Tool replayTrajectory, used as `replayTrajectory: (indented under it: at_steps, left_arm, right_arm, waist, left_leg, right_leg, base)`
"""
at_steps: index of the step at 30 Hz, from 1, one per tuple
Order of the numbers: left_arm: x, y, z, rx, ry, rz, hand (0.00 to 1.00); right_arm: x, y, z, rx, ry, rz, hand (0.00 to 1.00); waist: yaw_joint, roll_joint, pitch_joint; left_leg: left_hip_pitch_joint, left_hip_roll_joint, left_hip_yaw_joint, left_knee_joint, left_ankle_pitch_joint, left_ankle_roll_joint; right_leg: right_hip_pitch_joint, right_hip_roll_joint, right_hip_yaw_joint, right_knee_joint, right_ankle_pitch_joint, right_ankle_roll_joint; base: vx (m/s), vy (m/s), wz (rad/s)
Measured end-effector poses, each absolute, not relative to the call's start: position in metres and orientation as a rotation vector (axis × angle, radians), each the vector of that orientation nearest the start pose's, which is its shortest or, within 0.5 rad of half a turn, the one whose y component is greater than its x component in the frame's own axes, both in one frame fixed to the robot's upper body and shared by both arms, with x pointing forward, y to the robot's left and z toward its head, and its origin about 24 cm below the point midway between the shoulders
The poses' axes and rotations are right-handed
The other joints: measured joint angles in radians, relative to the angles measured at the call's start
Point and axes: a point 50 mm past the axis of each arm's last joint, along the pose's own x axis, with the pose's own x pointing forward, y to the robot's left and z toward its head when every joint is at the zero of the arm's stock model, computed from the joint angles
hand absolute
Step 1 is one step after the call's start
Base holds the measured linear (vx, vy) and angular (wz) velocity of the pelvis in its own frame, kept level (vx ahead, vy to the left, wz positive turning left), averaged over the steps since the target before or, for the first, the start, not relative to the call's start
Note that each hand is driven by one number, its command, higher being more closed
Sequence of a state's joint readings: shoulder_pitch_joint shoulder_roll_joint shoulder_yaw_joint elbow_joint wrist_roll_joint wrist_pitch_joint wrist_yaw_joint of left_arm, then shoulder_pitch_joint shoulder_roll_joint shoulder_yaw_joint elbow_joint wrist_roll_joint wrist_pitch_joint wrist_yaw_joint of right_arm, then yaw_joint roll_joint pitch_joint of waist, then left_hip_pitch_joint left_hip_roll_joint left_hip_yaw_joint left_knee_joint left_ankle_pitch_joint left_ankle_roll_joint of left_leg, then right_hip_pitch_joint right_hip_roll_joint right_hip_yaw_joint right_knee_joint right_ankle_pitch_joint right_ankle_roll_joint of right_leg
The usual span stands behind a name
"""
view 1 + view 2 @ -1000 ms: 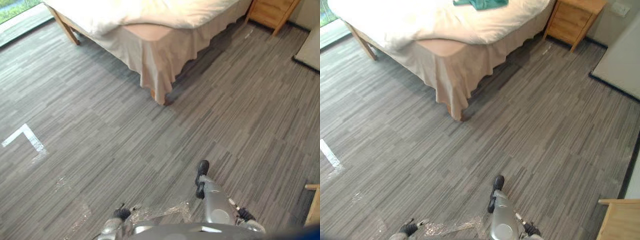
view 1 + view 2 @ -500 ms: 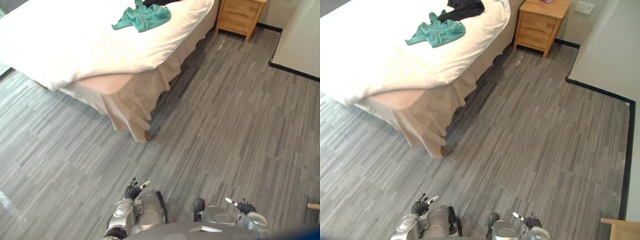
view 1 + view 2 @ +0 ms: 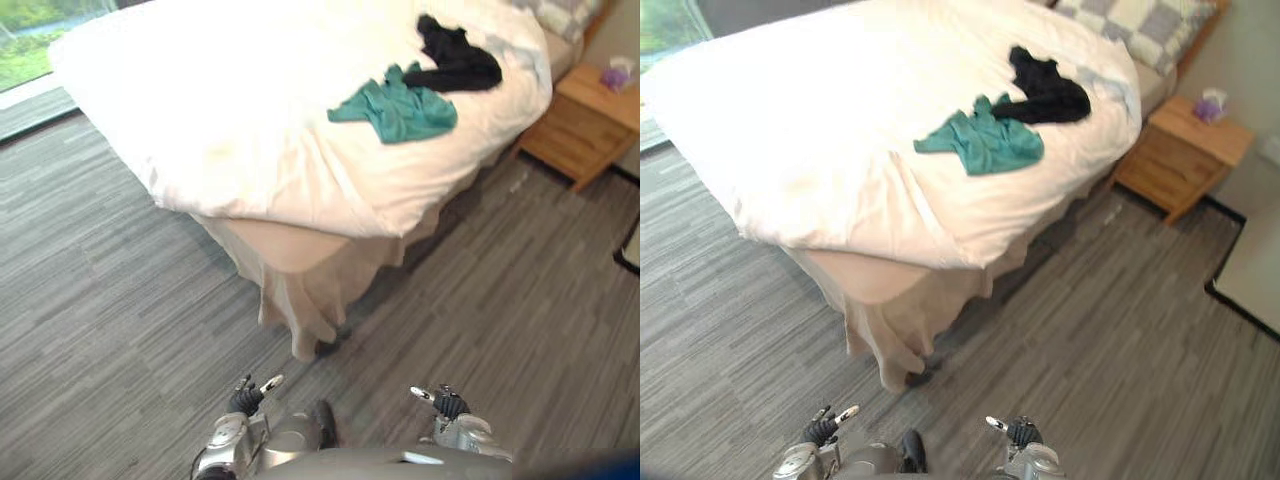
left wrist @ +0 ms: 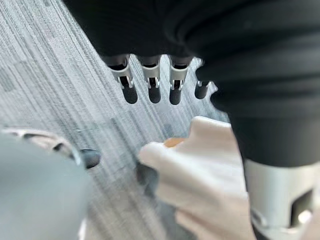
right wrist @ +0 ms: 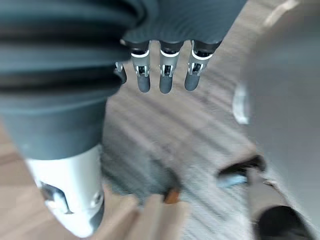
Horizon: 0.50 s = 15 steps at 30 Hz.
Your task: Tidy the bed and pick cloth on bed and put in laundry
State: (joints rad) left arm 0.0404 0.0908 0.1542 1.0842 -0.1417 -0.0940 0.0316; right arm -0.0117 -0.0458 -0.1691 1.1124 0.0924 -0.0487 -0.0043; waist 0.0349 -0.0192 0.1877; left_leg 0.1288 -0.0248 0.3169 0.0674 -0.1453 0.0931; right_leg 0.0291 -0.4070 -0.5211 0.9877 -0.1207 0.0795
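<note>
**A:** Two hands, then. Where were they?

**B:** Nearest of all, low over the grey striped floor [image 3: 120,330]. The left hand [image 3: 245,400] was at near left and the right hand [image 3: 447,403] at near right, well apart. Both had their fingers [image 4: 152,86] hanging straight and loose, with nothing in either.

**A:** And beyond them?

**B:** The near corner of the bed [image 3: 290,245], its beige skirt [image 3: 300,300] falling to the floor. A white duvet [image 3: 220,130] was spread over the top.

**A:** The clothes?

**B:** Farther back on the duvet, toward the right. A teal cloth [image 3: 395,108] lay crumpled, and a black cloth [image 3: 455,62] lay just behind it, the two touching.

**A:** Anything past that?

**B:** A checked pillow [image 3: 1140,22] lay at the bed's far end. A wooden nightstand [image 3: 580,130] stood at far right beside the bed. It had a small purple thing [image 3: 615,74] on top, perhaps a tissue box, though it was too small to tell.
</note>
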Motion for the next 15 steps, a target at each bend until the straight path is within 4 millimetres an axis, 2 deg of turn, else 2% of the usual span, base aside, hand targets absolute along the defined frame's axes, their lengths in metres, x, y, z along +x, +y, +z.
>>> replayTrajectory:
  at_steps: [1,2,4,5,6,7,8,9,10,11,12,13,14,15]
  left_arm:
    - [0.109,0.205,-0.156,-0.092,1.008,0.295,0.0]
    - [0.109,0.204,-0.156,-0.086,1.009,0.285,0.0]
    - [0.109,0.202,-0.156,-0.084,1.01,0.276,0.0]
    - [0.109,0.203,-0.156,-0.083,1.007,0.276,0.0]
    - [0.109,0.204,-0.156,-0.081,1.005,0.278,0.0]
    - [0.109,0.207,-0.155,-0.074,1.002,0.281,0.0]
    - [0.111,0.205,-0.156,-0.078,1.003,0.281,0.0]
    - [0.111,0.197,-0.157,-0.094,1.004,0.268,0.0]
    - [0.11,0.187,-0.158,-0.115,1.007,0.251,0.0]
    - [0.11,0.179,-0.159,-0.134,1.01,0.242,0.0]
    - [0.111,0.178,-0.159,-0.135,1.008,0.239,0.0]
    - [0.113,0.177,-0.158,-0.133,1.002,0.235,0.0]
    - [0.112,0.191,-0.157,-0.094,0.997,0.256,0.0]
    - [0.11,0.2,-0.156,-0.075,0.993,0.273,0.0]
  right_arm:
    - [0.121,-0.19,-0.157,0.126,1.035,-0.243,0.0]
    - [0.121,-0.192,-0.157,0.13,1.031,-0.256,0.0]
    - [0.124,-0.193,-0.156,0.126,1.023,-0.256,0.0]
    - [0.125,-0.192,-0.156,0.128,1.02,-0.254,0.0]
    - [0.126,-0.19,-0.156,0.134,1.02,-0.25,0.0]
    - [0.125,-0.185,-0.157,0.144,1.026,-0.244,0.0]
    - [0.126,-0.185,-0.157,0.143,1.026,-0.243,0.0]
    - [0.128,-0.192,-0.155,0.128,1.019,-0.252,0.0]
    - [0.128,-0.2,-0.154,0.11,1.012,-0.265,0.0]
    - [0.129,-0.206,-0.153,0.103,1.006,-0.278,0.0]
    - [0.131,-0.207,-0.151,0.104,0.996,-0.28,0.0]
    - [0.133,-0.208,-0.15,0.101,0.983,-0.279,0.0]
    - [0.125,-0.198,-0.154,0.115,1.007,-0.255,0.0]
    - [0.12,-0.191,-0.157,0.131,1.027,-0.247,0.0]
  waist:
    - [-0.003,0.005,0.003]
    - [-0.003,0.011,0.003]
    - [-0.006,0.017,0.004]
    - [-0.005,0.015,0.004]
    - [-0.002,0.006,0.002]
    - [0.003,-0.015,-0.002]
    - [-0.002,-0.005,0.0]
    - [-0.003,0.029,0.003]
    - [-0.017,0.052,0.01]
    - [-0.022,0.07,0.011]
    - [-0.023,0.074,0.012]
    - [-0.024,0.065,0.018]
    - [-0.028,0.012,0.011]
    - [-0.025,-0.023,0.003]
  left_leg:
    - [0.026,0.012,-0.011,-0.002,0.001,-0.004]
    - [0.047,0.029,-0.022,-0.001,0.0,-0.014]
    - [0.067,0.065,-0.043,0.0,-0.011,-0.049]
    - [0.069,0.083,-0.058,0.0,-0.02,-0.077]
    - [0.068,0.089,-0.06,0.0,-0.021,-0.096]
    - [0.07,0.086,-0.064,-0.004,-0.028,-0.122]
    - [0.088,0.112,-0.075,-0.023,-0.04,-0.155]
    - [0.093,0.141,-0.073,-0.038,-0.027,-0.176]
    - [0.092,0.173,-0.066,-0.044,-0.023,-0.186]
    - [0.096,0.198,-0.067,-0.049,-0.019,-0.197]
    - [0.1,0.21,-0.096,-0.051,-0.019,-0.205]
    - [0.102,0.216,-0.13,-0.056,-0.013,-0.222]
    - [0.094,0.213,-0.193,-0.062,-0.006,-0.246]
    - [0.095,0.211,-0.223,-0.068,-0.005,-0.262]
  right_leg:
    - [-0.029,-0.005,-0.035,-0.051,-0.055,0.013]
    - [-0.056,0.001,-0.053,-0.136,-0.079,0.02]
    - [-0.091,0.03,-0.056,-0.319,-0.081,0.019]
    - [-0.103,0.059,-0.041,-0.469,-0.062,0.024]
    - [-0.107,0.079,-0.023,-0.587,-0.011,0.016]
    - [-0.111,0.09,0.023,-0.724,0.116,0.003]
    - [-0.101,0.118,0.061,-0.747,0.147,0.023]
    - [-0.101,0.139,0.064,-0.733,0.165,0.024]
    - [-0.112,0.16,0.111,-0.687,0.158,0.022]
    - [-0.149,0.172,0.219,-0.581,0.126,0.014]
    - [-0.194,0.177,0.294,-0.475,0.104,0.005]
    - [-0.25,0.176,0.378,-0.376,0.032,0.007]
    - [-0.241,0.166,0.49,-0.413,-0.007,0.044]
    - [-0.22,0.149,0.509,-0.472,0.017,0.074]
  base:
    - [0.39,-0.093,0.78]
    - [0.29,-0.116,0.75]
    - [0.26,-0.217,0.67]
    - [0.24,-0.277,0.59]
    - [0.23,-0.317,0.47]
    - [0.25,-0.367,0.43]
    - [0.25,-0.36,0.36]
    - [0.2,-0.318,0.49]
    - [0.13,-0.219,0.62]
    - [0.11,-0.203,0.77]
    - [0.09,-0.222,0.86]
    - [0.06,-0.287,1.21]
    - [0.06,-0.327,1.3]
    - [0.1,-0.417,1.34]
